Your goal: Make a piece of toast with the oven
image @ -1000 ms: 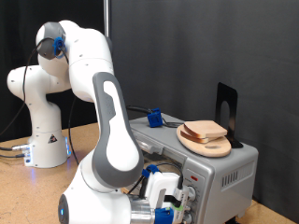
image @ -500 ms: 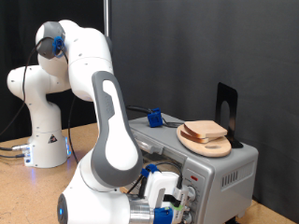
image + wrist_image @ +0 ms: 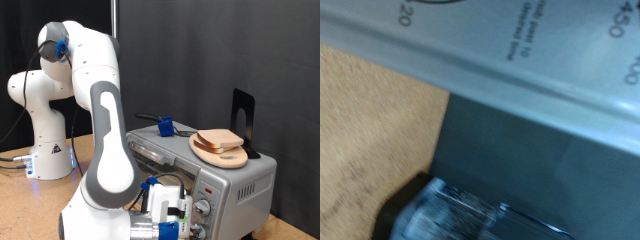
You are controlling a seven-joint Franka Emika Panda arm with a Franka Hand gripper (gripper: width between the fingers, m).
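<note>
Reaching low, gripper (image 3: 178, 222) sits at oven (image 3: 235, 185) knobs; jaws nearly shut.
Toast (image 3: 220, 140) rests on plate (image 3: 228, 156) above; a bump could slide it off.

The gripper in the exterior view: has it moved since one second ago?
No. The gripper has only turned a little in place, judged against the oven, which stayed put.

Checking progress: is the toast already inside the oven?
No, the pieces of toast lie on the wooden plate atop the oven.
</note>
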